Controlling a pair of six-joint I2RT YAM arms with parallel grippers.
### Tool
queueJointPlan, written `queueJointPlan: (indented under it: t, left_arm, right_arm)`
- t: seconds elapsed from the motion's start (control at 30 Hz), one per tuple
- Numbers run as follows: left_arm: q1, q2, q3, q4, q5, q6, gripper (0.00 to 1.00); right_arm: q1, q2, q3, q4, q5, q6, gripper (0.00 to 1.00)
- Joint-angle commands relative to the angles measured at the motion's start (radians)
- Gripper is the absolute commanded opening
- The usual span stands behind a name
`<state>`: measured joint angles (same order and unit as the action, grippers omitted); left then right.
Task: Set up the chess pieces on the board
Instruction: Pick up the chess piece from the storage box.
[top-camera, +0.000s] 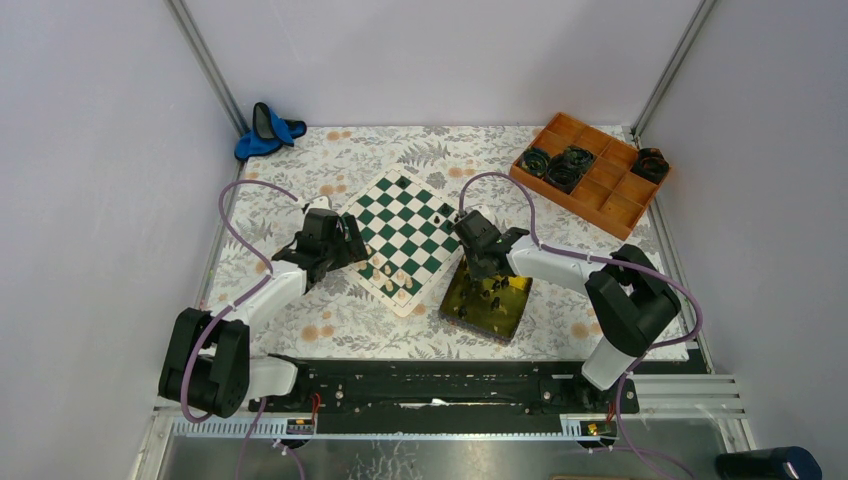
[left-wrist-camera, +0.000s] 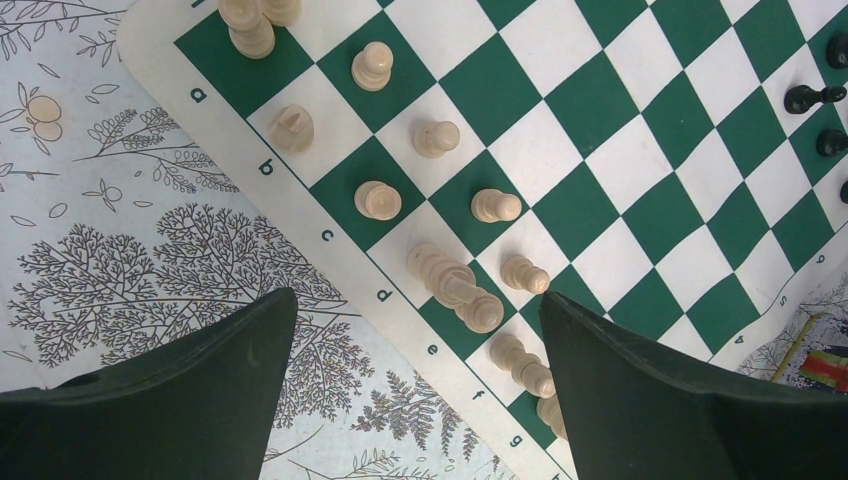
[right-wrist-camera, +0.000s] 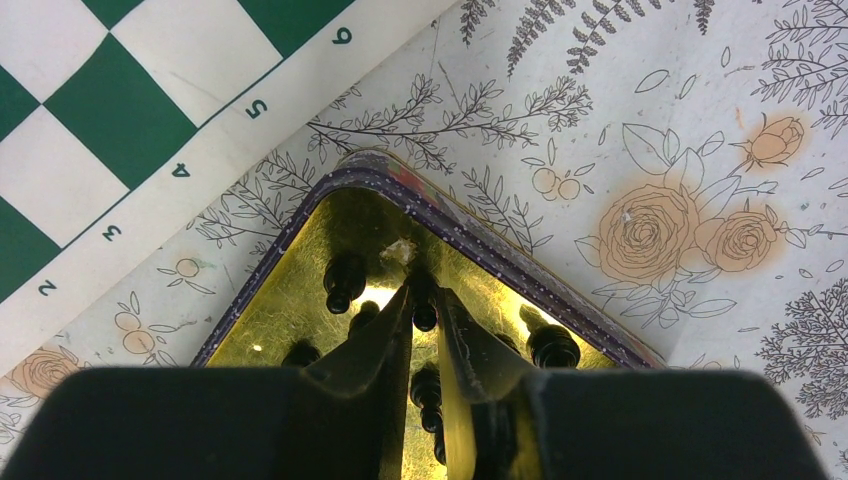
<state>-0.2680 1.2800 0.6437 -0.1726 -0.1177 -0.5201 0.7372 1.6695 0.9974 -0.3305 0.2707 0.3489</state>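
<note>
Grip of right hand (right-wrist-camera: 424, 292) on black piece (right-wrist-camera: 426, 318) unclear.

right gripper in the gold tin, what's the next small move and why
Probably close the right gripper fully, then lift straight up. Its jaws stand narrow on either side of a black piece in the gold tin, though a firm pinch can't be confirmed, and other pieces lie close by.

Glossy gold metal tray (right-wrist-camera: 260, 320), matt printed board (left-wrist-camera: 600, 150), smooth pale wood-like pieces (left-wrist-camera: 378, 200)
</note>
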Motion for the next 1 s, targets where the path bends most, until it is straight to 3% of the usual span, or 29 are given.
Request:
queueJointPlan:
  t: [0.0,0.47,0.7,0.97]
  left_arm:
    - [-0.005,-0.009,0.024,0.036,-0.020,0.019,0.99]
    - [-0.005,-0.018,0.022,0.036,-0.020,0.019,0.99]
    - [-0.005,-0.024,0.023,0.037,-0.022,0.019,0.99]
    - [-0.005,-0.041,0.021,0.041,-0.029,0.019,0.99]
  right_arm:
    - [-0.009,0.001,0.010,0.006,0.000,0.018,0.21]
    - [-0.010,0.006,0.006,-0.004,-0.005,0.028,0.21]
    - [-0.010,-0.002,0.009,-0.011,-0.005,0.027,0.10]
    - [-0.010,-0.034,0.044,-0.053,0.014,0.008,0.07]
